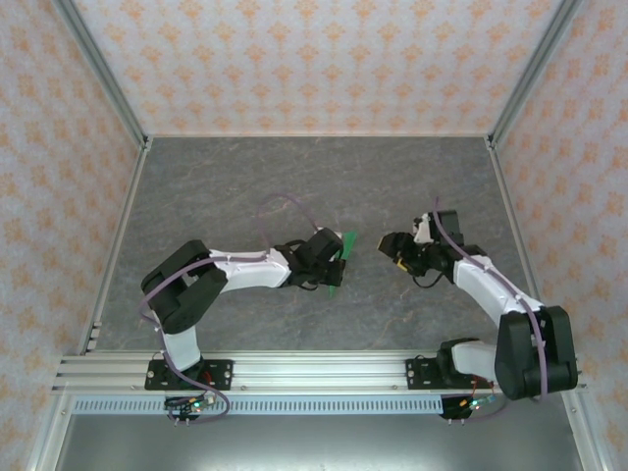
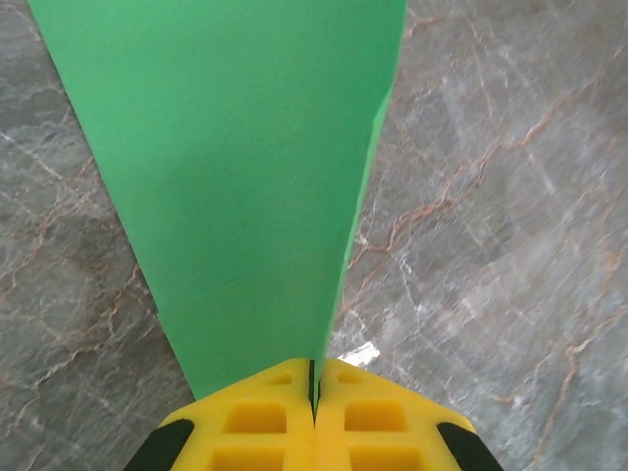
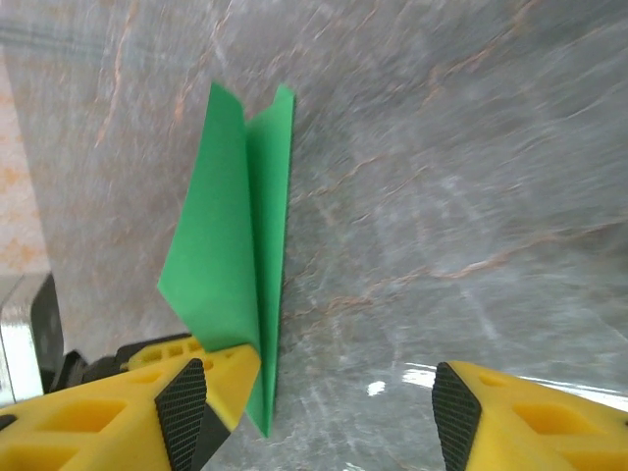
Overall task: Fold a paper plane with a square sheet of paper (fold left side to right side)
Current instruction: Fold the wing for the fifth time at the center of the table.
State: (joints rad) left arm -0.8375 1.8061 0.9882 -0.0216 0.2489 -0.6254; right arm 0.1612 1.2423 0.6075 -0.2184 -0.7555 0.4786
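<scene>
likely late fold | left gripper (image 2: 314,378) pinches creased bright-green paper plane (image 2: 245,147) | right gripper (image 3: 329,392) wide, empty | next, probably: press crease

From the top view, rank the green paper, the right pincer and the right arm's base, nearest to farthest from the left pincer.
1. green paper: clamped in the left pincer, so touching it.
2. right pincer: across a small gap to the right, jaws open.
3. right arm's base: far off at the lower right, by the near rail.
</scene>
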